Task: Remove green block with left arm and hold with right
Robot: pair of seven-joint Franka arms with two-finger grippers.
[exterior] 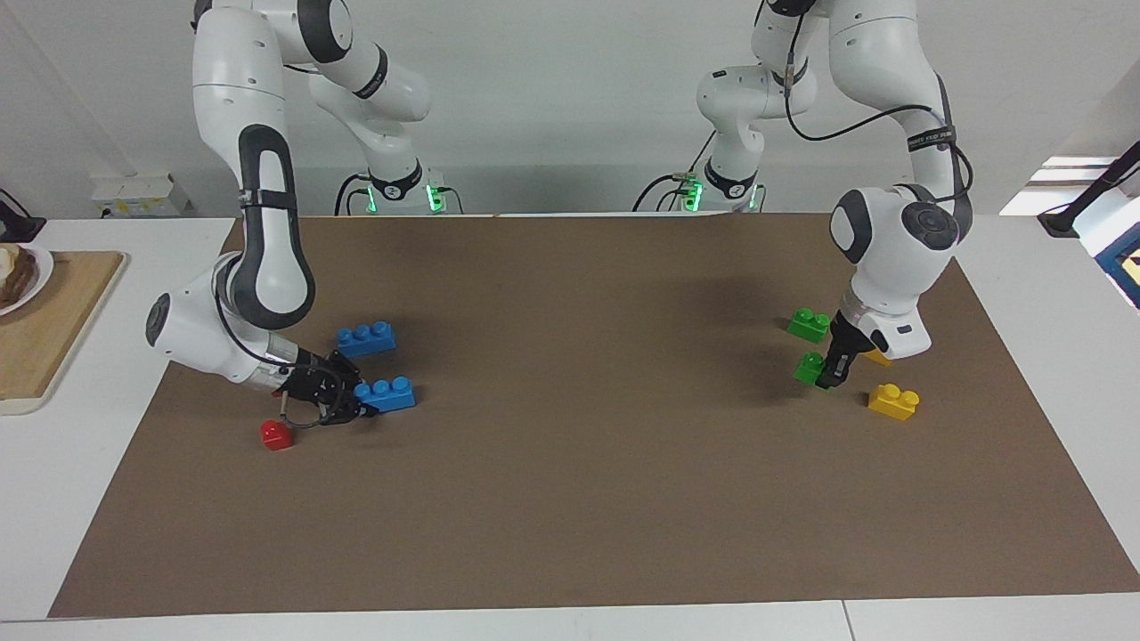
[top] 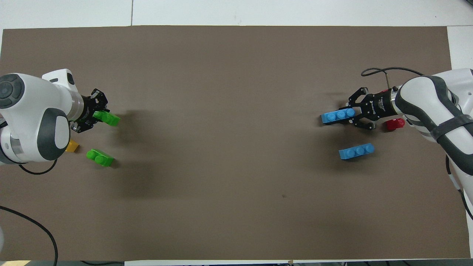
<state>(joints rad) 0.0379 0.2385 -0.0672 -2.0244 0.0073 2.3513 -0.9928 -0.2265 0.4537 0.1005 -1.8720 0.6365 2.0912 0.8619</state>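
Observation:
My left gripper [exterior: 828, 379] [top: 97, 115] is shut on one end of a bright green block [exterior: 809, 367] [top: 108, 118], held low over the brown mat [exterior: 579, 445] near the left arm's end. A second green block [exterior: 808, 324] [top: 99, 157] lies on the mat nearer to the robots. Toward the right arm's end, my right gripper [exterior: 353, 406] [top: 355, 112] is shut on a blue three-stud brick [exterior: 385, 393] [top: 337, 116], also low over the mat.
Another blue brick [exterior: 366, 338] [top: 356, 151] and a red block [exterior: 277, 434] [top: 395, 124] lie by the right gripper. A yellow brick [exterior: 893, 401] lies beside the left gripper; a second yellow one [top: 72, 146] peeks out under the left wrist. A wooden board [exterior: 53, 312] sits off the mat.

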